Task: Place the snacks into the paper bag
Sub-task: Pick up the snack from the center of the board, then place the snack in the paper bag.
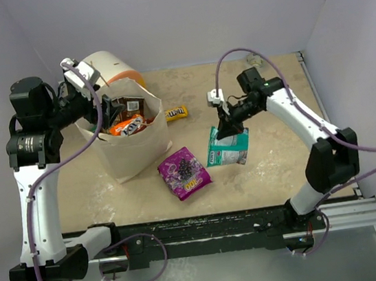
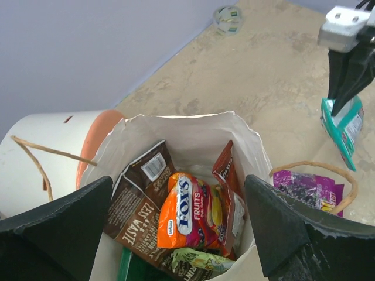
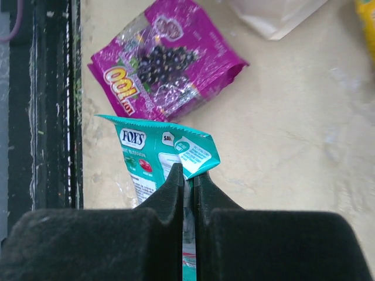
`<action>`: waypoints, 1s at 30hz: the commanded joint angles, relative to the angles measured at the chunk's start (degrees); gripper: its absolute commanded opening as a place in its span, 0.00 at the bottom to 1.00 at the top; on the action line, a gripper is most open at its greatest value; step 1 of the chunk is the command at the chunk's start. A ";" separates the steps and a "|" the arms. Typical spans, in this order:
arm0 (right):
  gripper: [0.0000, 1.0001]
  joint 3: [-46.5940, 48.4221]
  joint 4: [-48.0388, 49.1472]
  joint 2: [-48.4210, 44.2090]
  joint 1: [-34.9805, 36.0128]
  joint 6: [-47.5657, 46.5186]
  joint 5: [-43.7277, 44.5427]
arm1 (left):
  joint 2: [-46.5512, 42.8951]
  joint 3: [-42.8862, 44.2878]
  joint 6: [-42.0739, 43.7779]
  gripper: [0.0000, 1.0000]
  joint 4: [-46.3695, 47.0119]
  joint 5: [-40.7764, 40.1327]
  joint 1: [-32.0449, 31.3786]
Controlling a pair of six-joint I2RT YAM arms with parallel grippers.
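The paper bag (image 1: 134,151) stands upright with its mouth open, the white-and-orange cylinder (image 1: 110,66) just behind it. The left gripper (image 1: 104,117) hangs over the mouth, its fingers spread wide towards either rim. Five packets show inside: dark brown packet (image 2: 139,199), orange Fox's packet (image 2: 184,213), red-brown packet (image 2: 225,168), green-white packet (image 2: 196,260), dark green packet. Right of the bag lie one purple packet (image 1: 184,173) and, at its far corner, one yellow candy bag (image 1: 176,113). Farther right, the right gripper (image 3: 186,175) pinches one teal Fox's packet (image 3: 155,146) by its edge, with bare tabletop (image 1: 281,163) beyond.
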 commanded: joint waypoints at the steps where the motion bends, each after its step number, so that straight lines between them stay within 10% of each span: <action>1: 0.00 3.55 4.09 -8.03 -1.55 8.02 -3.30 | 0.45 2.79 -3.00 0.96 1.67 4.68 0.08; 13: 0.00 1.50 36.99 -24.16 -1.67 37.90 5.69 | 5.07 11.07 -2.22 0.94 0.01 -0.88 -12.07; 30: 0.00 6.83 47.04 -27.33 -1.67 52.24 13.06 | 17.06 17.13 -7.99 0.94 7.21 3.52 -30.45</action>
